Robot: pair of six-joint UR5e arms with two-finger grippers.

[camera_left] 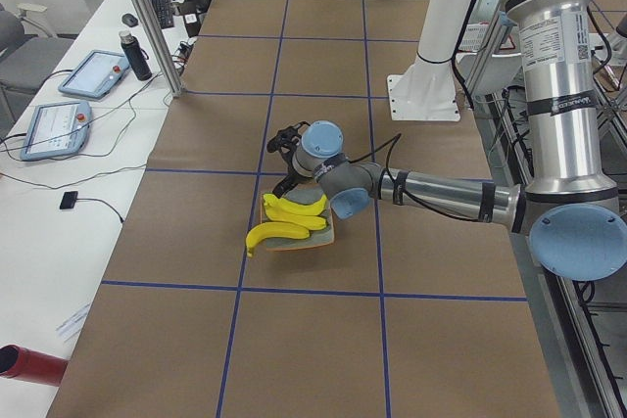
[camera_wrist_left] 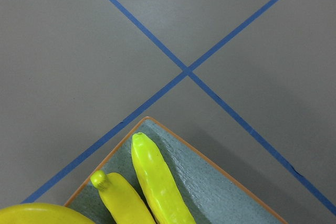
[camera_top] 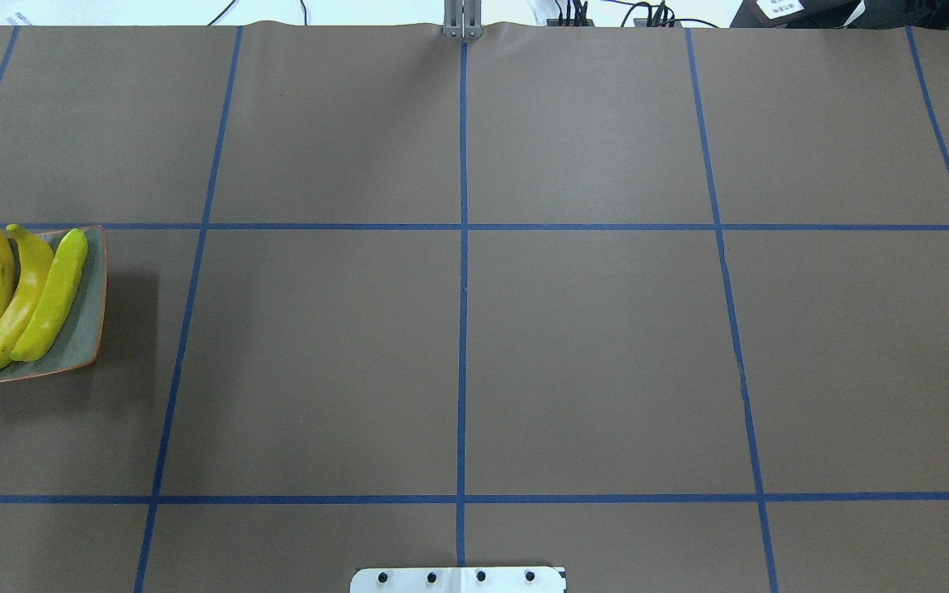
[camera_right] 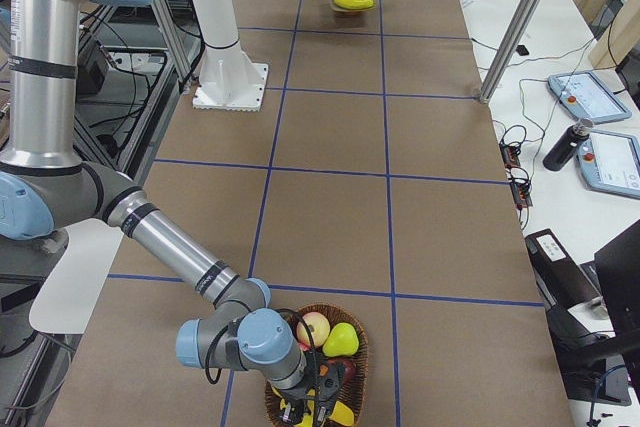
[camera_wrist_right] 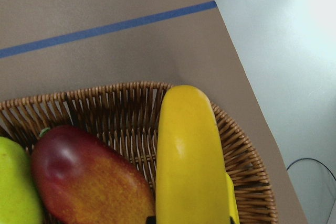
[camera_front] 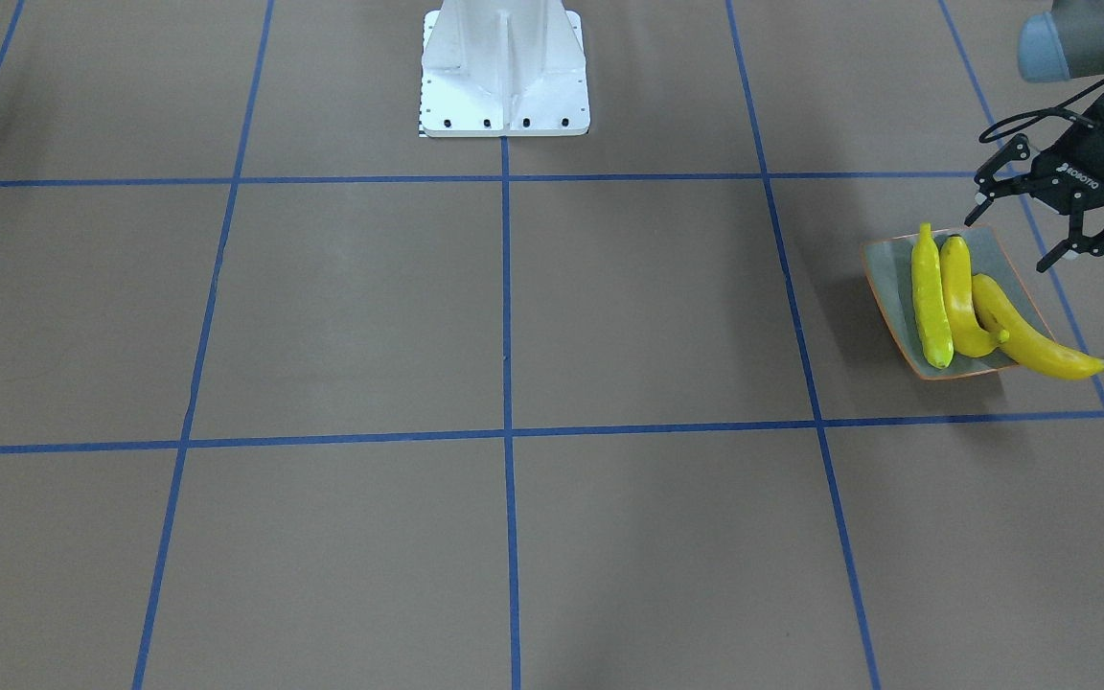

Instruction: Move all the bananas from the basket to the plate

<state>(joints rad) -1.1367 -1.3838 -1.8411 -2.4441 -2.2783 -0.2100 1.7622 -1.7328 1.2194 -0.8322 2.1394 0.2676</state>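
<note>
The brown table (camera_front: 609,307), gridded with blue tape (camera_front: 506,287), carries 3 things: the plate (camera_front: 887,278) near its left end, a wicker basket (camera_wrist_right: 105,103) at its right end, and a white base (camera_front: 504,72) midway.

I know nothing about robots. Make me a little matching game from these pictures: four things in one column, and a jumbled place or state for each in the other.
1 plate
2 basket
3 left gripper
4 red fruit

A open, holding nothing
B carries three bananas
C lies beside a banana
D woven and brown

Pairs: 1-B, 2-D, 3-A, 4-C
</note>
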